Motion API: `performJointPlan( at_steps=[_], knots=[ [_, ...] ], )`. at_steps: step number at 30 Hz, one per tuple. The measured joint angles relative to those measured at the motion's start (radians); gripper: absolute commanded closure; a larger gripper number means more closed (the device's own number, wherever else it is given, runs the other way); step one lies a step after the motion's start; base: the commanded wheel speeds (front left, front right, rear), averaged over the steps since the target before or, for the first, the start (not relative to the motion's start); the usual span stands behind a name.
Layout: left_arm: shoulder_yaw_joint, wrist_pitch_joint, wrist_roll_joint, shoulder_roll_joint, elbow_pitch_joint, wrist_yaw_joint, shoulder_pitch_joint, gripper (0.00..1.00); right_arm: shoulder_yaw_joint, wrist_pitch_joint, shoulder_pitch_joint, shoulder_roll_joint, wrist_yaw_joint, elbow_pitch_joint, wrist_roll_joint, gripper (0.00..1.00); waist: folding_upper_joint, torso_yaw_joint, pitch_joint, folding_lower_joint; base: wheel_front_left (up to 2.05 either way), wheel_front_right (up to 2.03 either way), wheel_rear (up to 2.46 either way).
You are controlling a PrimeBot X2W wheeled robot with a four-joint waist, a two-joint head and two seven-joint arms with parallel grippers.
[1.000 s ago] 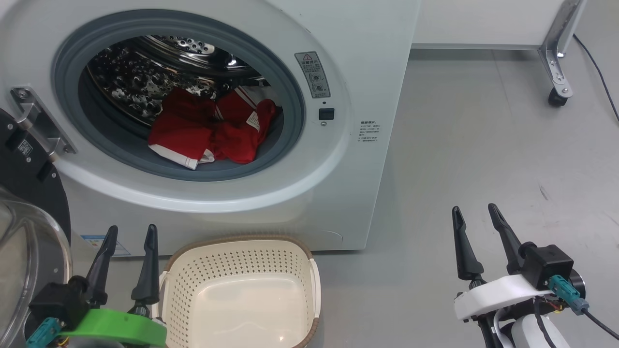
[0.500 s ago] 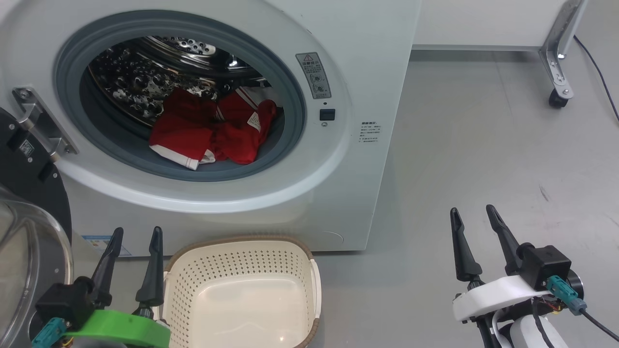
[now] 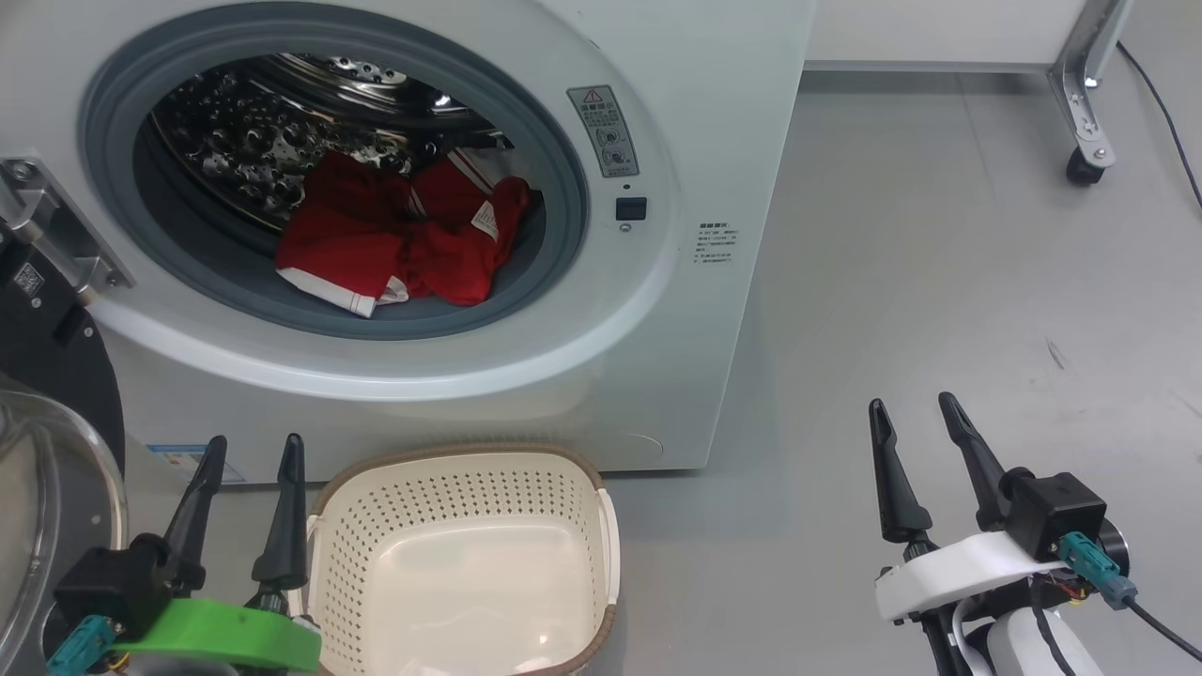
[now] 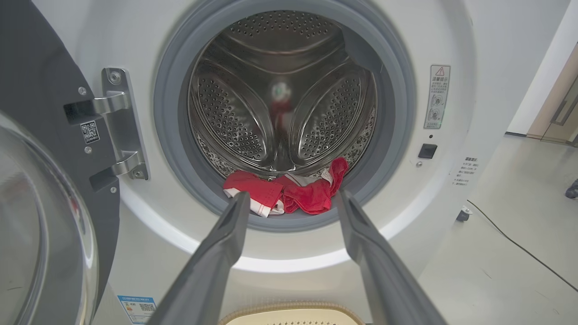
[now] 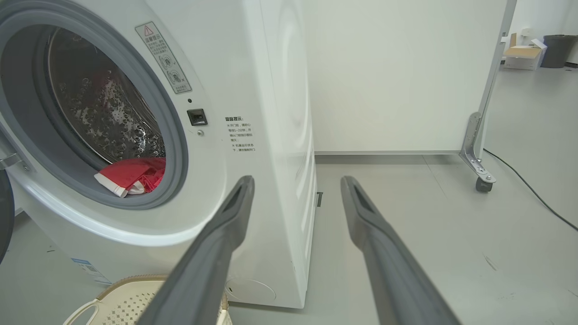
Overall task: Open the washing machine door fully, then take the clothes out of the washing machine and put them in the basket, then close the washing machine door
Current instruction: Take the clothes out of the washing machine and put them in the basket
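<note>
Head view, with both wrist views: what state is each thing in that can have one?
washing machine door: swung open to the left, on its hinge.
washing machine: drum mouth uncovered.
clothes: bunched inside the drum, near its front.
basket: upright on the floor, empty.
left gripper: open, empty.
right gripper: open, empty.

Shiny perforated steel drum [image 4: 235, 117], matt grey rubber ring [image 4: 171, 149], soft red cloth clothes [image 3: 338, 244] (white trim), cream plastic basket [image 3: 470, 488], glossy white washing machine [image 3: 732, 122].
</note>
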Motion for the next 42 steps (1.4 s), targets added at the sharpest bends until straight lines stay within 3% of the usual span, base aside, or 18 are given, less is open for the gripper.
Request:
performJointPlan(
  at_steps=[7, 19, 32, 42],
  knots=[
    [0.030, 0.009, 0.000, 0.014, -0.013, 0.031, -0.001, 0.00, 0.001, 0.000, -0.010, 0.000, 0.000, -0.009, 0.000, 0.00, 0.0000, -0.021, 0.048, 0.0000, 0.00, 0.00, 0.00],
    [0.047, 0.085, -0.003, 0.049, -0.050, 0.034, -0.100, 0.00, 0.002, 0.000, -0.037, 0.003, -0.002, -0.047, 0.000, 0.00, 0.0000, -0.088, 0.174, 0.0000, 0.00, 0.00, 0.00],
    [0.079, 0.238, -0.013, 0.121, -0.068, 0.057, -0.314, 0.00, 0.011, 0.000, -0.100, 0.008, -0.012, -0.086, 0.007, 0.00, 0.0000, -0.190, 0.328, 0.0000, 0.00, 0.00, 0.00],
    [0.117, 0.411, -0.080, 0.175, 0.021, 0.076, -0.498, 0.00, 0.042, 0.000, -0.150, 0.011, -0.019, -0.100, 0.051, 0.00, 0.0000, -0.305, 0.439, 0.0000, 0.00, 0.00, 0.00]
  ],
)
